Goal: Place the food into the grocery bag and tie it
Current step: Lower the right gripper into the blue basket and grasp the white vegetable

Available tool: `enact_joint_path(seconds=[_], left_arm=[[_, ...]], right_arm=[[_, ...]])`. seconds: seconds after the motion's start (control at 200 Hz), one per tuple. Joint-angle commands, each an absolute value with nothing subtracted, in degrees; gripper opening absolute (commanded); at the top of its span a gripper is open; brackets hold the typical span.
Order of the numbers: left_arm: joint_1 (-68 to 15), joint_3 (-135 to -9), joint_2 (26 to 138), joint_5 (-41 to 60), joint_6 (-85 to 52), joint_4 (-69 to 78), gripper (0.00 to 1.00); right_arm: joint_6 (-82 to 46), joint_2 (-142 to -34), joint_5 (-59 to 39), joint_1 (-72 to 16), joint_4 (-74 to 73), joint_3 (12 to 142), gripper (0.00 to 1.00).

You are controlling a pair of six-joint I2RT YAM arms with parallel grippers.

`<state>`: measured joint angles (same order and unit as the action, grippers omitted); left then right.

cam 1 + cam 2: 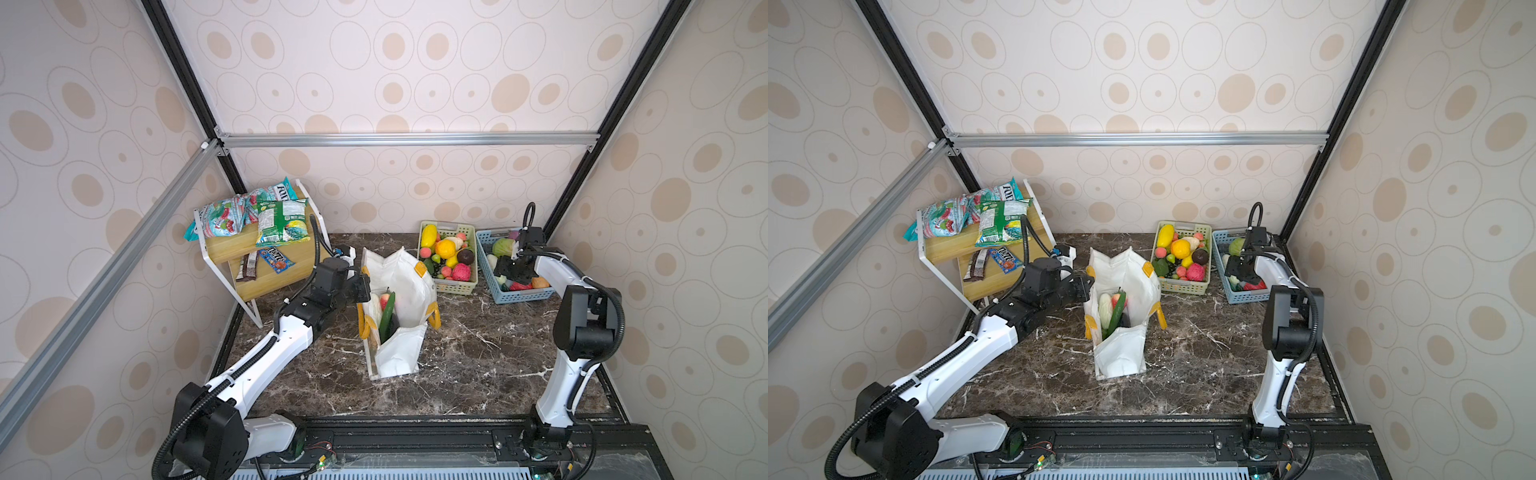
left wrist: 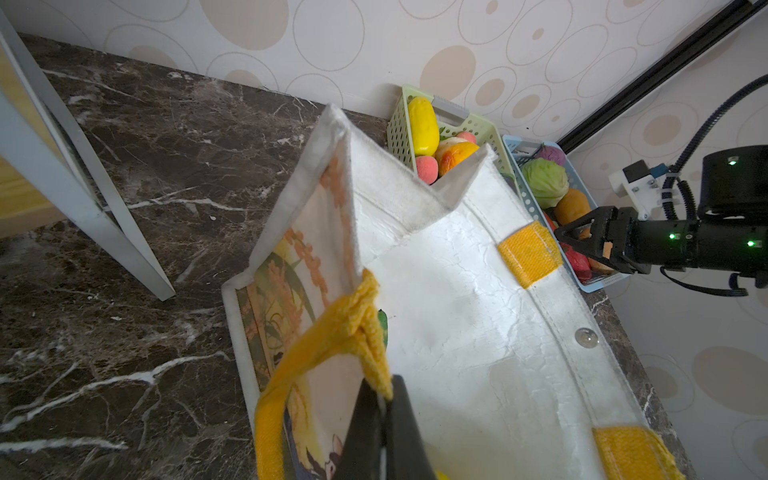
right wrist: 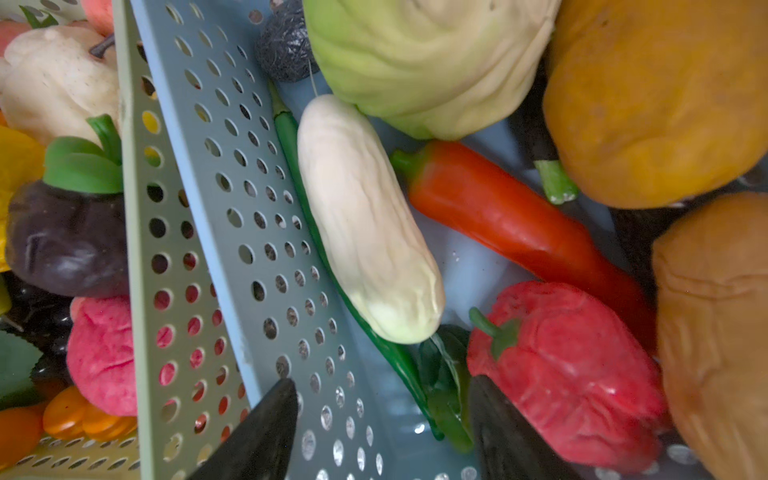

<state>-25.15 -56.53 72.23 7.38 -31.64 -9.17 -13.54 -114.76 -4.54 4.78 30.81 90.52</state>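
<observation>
— Marble-patterned tabletop [image 1: 478, 357], dark with white veins. What sits on it, from the left?

— First a wooden shelf rack [image 1: 266, 286] with snack packets [image 1: 282, 226], none of it our concern. Next comes the left gripper [image 1: 365, 286], clenched on the yellow strap handle [image 2: 332, 345] at the left side of the grocery bag [image 1: 409, 278].

— And the bag itself?

— It stands mid-table with its mouth open. Inside I can make out an apple [image 1: 385, 299], a green cucumber [image 1: 387, 318] and something pale beside them.

— So loading has begun.

— Yes, but I judge it far from finished. Right of the bag, the green basket [image 1: 457, 289] is heaped with fruit. The blue basket [image 1: 521, 296] beyond it holds a cabbage [image 3: 424, 62], a white radish [image 3: 365, 220], a red chili [image 3: 519, 220] and a red bell pepper [image 3: 569, 374].

— Right gripper [image 3: 382, 390]?

— Down in the blue basket, jaws apart and gripping nothing, with a green chili [image 3: 401, 365] lying below them. More picks remain, and the handles are not tied.
</observation>
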Motion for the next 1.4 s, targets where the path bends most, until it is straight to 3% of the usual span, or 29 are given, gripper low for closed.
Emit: enact_joint_path(seconds=[0.0,0.74,1.19,1.39], left_arm=[[-25.22,-59.32,72.77,6.84,-30.29,-10.33,0.00],[-25.22,-61.35,74.18,5.80,-29.14,-11.78,0.00],[-25.20,-60.64,72.98,5.37,-29.20,-12.17,0.00],[-25.22,-60.60,72.59,5.36,-29.18,-12.22,0.00]], right_arm=[[-12.56,-117.00,-5.19,5.27,32.37,93.37,0.67],[-10.28,-127.73,-5.79,5.45,35.83,105.40,0.67],[-11.69,-132.01,-7.49,5.36,36.10,105.93,0.67],[-11.23,-131.77,-8.86,5.40,36.04,104.83,0.56]])
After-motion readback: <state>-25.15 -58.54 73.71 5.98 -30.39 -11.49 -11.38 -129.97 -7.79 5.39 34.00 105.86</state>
